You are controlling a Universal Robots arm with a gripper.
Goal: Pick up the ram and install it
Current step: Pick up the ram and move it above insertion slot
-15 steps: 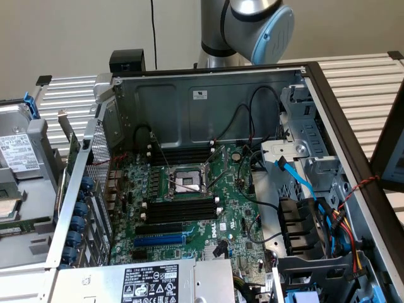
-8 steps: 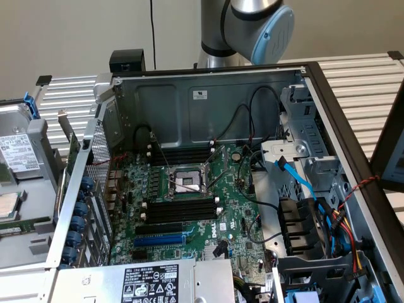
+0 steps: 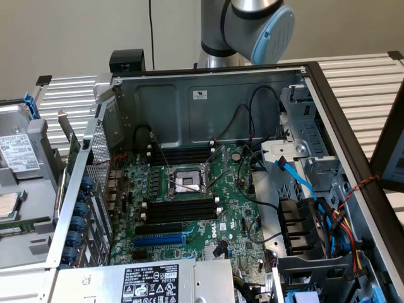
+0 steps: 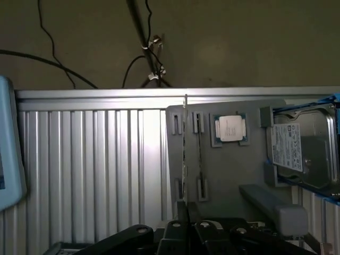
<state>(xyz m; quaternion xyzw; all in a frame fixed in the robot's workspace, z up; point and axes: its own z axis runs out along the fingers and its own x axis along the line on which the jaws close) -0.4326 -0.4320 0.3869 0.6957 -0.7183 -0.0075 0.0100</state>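
i see the ram (image 4: 184, 159) standing on edge in a grey tray (image 4: 249, 170), just ahead of the jaws; i cannot tell if they are apart or together. a cpu (image 4: 230, 128) and a hard drive (image 4: 303, 149) sit beside it. the slatted bench (image 4: 95, 170) runs open past the tray's edge. in the walled case (image 3: 208, 95), cables (image 3: 255, 205) loop near the black slots (image 3: 180, 211).

1. We see a ribbed metal table (image 3: 360, 82) carrying everything.
2. An open computer case (image 3: 164, 101) rests on it, with bare ribs showing past the case on both sides.
3. A grey tray (image 3: 25, 246) lies on the table just beside the case, toward the exterior view's left.
4. A small black box (image 3: 128, 61) sits behind the case's far corner.
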